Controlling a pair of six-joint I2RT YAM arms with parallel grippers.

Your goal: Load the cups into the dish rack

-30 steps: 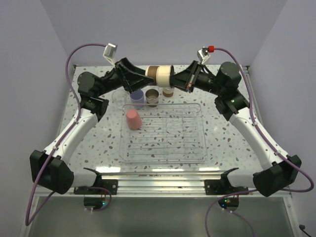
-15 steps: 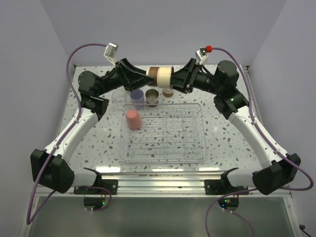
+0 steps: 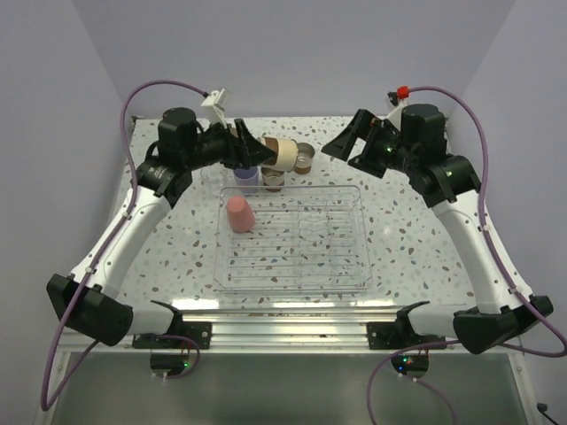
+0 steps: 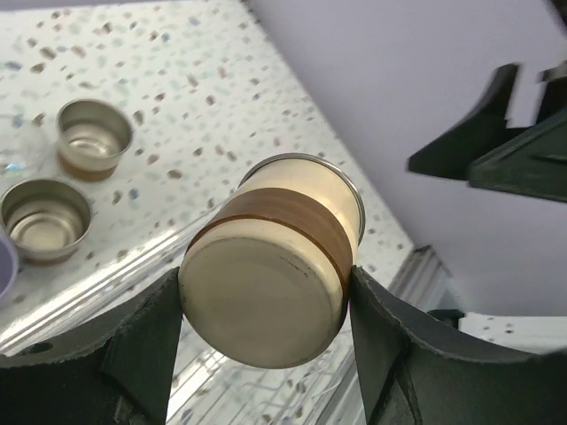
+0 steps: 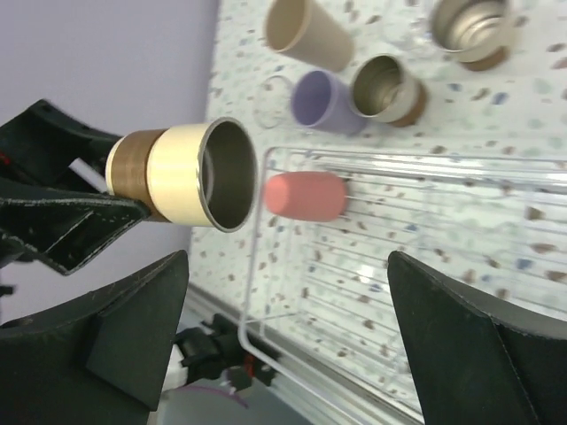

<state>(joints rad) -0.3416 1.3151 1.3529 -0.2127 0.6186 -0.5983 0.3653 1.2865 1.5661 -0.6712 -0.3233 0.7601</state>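
Top: shows left gripper clamped on cream-and-brown cup, held sideways in the air beyond dish rack; right gripper spread wide, empty.
Left wrist: confirms fingers pressing both sides of cup base.
Right wrist: looks into cup mouth; coral cup inside rack.

Your two arms stand on black feet at either end of the silver rail. The left arm and right arm each have smooth white shells between chunky black joint housings. A purple cable loops up from below the rail to each wrist. Far from the rail, the right wrist carries a red cap and the left a white bracket. Your fingers are matte black wedges.
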